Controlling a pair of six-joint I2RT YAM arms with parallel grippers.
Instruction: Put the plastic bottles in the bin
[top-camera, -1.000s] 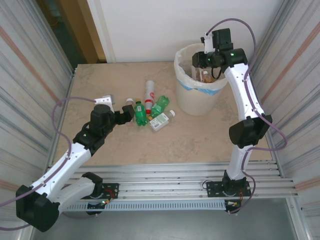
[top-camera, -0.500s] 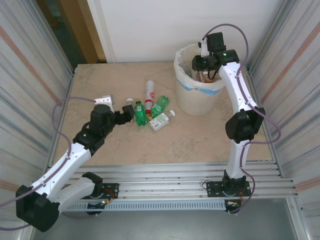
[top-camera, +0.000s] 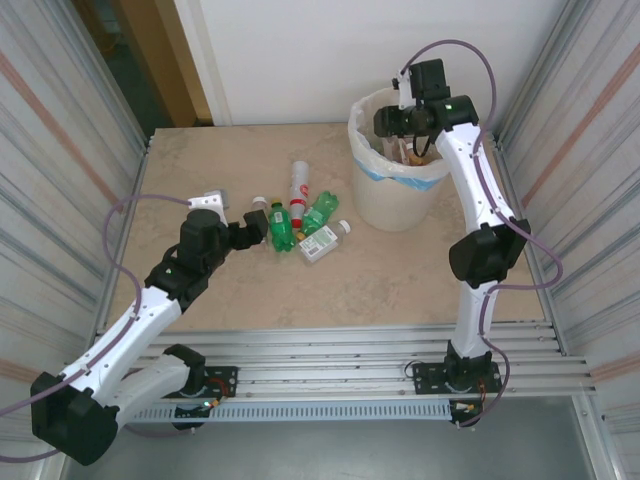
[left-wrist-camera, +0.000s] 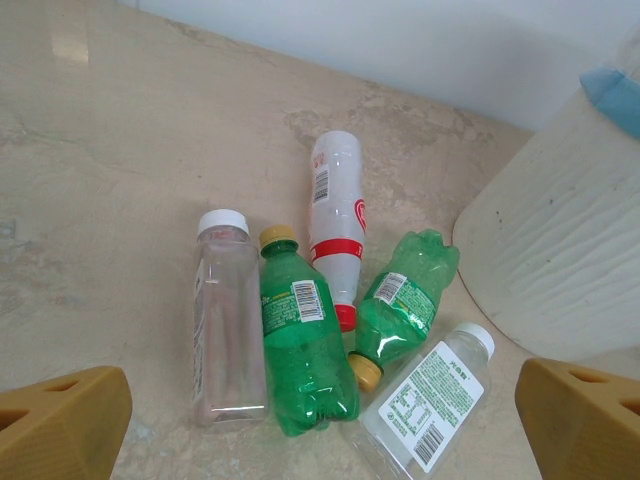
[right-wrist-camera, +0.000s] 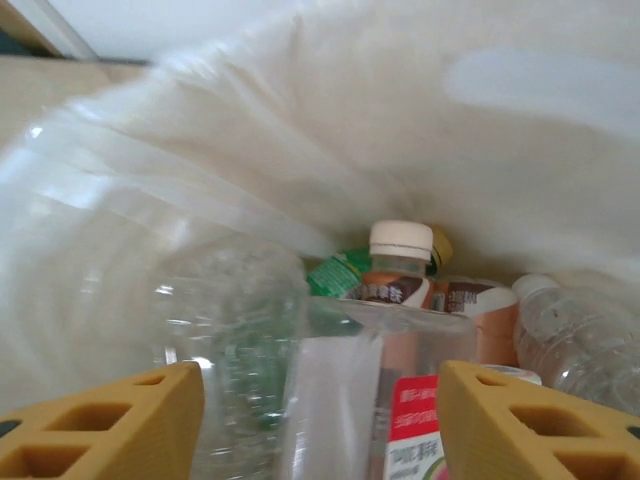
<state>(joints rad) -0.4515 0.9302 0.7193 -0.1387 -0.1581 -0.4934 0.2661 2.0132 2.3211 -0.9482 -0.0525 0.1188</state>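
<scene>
Beige table (top-camera: 200, 160) (corrugated walls (top-camera: 60, 150) either side); left tool (left-wrist-camera: 320, 425) wide, right tool (right-wrist-camera: 320, 420) parted.

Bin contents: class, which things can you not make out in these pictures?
- Bottle count in the bin: top view, right arm covers the mouth; right wrist view, a blurred clear bottle blocks others.
- Square clear bottle: left wrist view, bottom edge cuts it.

Right gripper (top-camera: 390, 124) has shifted slightly toward 9 o'clock over the mouth of the bin (top-camera: 400, 200). The right arm's elbow (top-camera: 482, 255) has swung slightly the same way.
</scene>
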